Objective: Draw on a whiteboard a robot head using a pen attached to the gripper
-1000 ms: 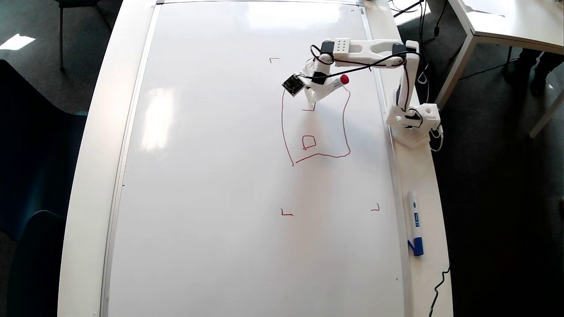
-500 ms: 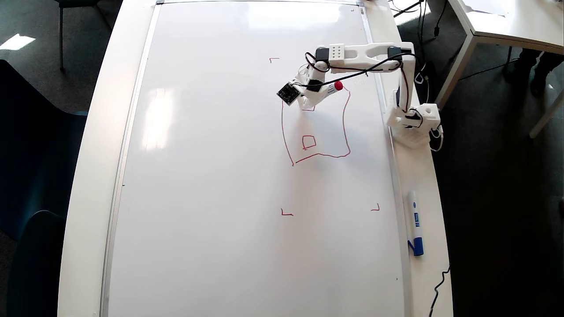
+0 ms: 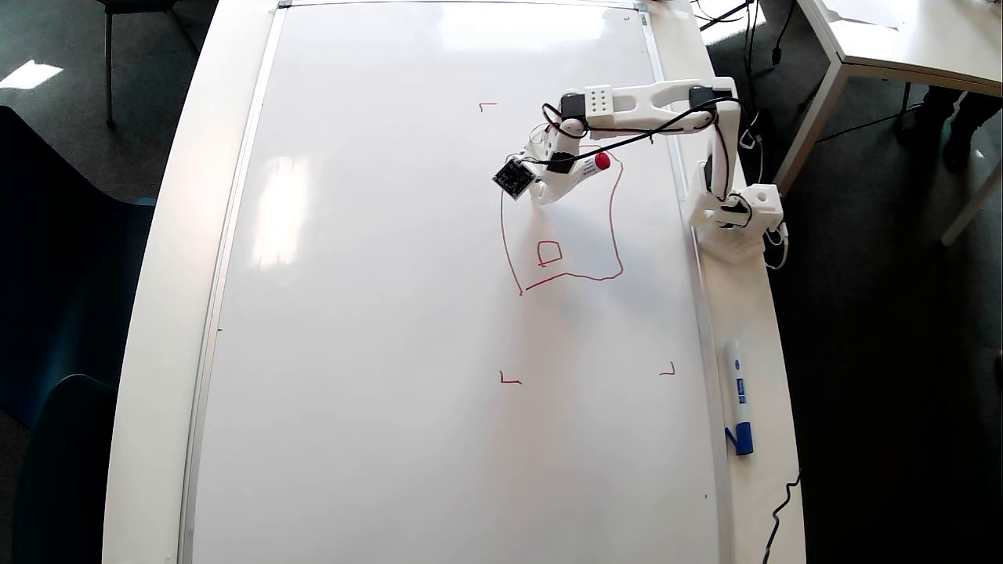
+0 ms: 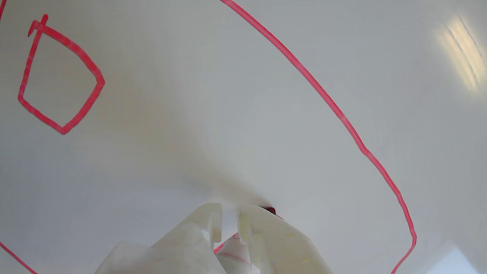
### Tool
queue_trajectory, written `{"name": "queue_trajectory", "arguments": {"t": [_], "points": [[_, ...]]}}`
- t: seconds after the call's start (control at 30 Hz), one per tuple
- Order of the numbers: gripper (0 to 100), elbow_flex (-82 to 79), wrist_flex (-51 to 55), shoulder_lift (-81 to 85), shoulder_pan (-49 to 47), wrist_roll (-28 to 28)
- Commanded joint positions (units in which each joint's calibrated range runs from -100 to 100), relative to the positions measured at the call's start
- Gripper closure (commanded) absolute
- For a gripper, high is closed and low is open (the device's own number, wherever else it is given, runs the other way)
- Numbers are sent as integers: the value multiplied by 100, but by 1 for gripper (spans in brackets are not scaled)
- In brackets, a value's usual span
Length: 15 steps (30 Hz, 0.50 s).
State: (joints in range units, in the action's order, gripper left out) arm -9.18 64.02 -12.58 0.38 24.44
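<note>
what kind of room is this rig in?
Probably an office or lab: a whiteboard lies flat on a white table, a second white desk stands nearby, and there is grey carpet.

Bright daylight; soft glare patches on the whiteboard (strongest at its top edge), wrist view slightly blurred near the gripper.

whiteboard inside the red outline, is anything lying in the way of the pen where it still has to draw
Nothing visible does. Inside the robot head outline the whiteboard is bare apart from one small drawn square and a second, partly drawn one at the pen. The blue-capped marker lies off the board, beside its frame.
</note>
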Motion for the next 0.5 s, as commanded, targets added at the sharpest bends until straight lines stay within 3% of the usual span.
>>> {"name": "queue_trajectory", "arguments": {"t": [0.0,0.47], "points": [[99,-40,71,63,-49,12],[99,33,114,1069,-100,-26]]}}
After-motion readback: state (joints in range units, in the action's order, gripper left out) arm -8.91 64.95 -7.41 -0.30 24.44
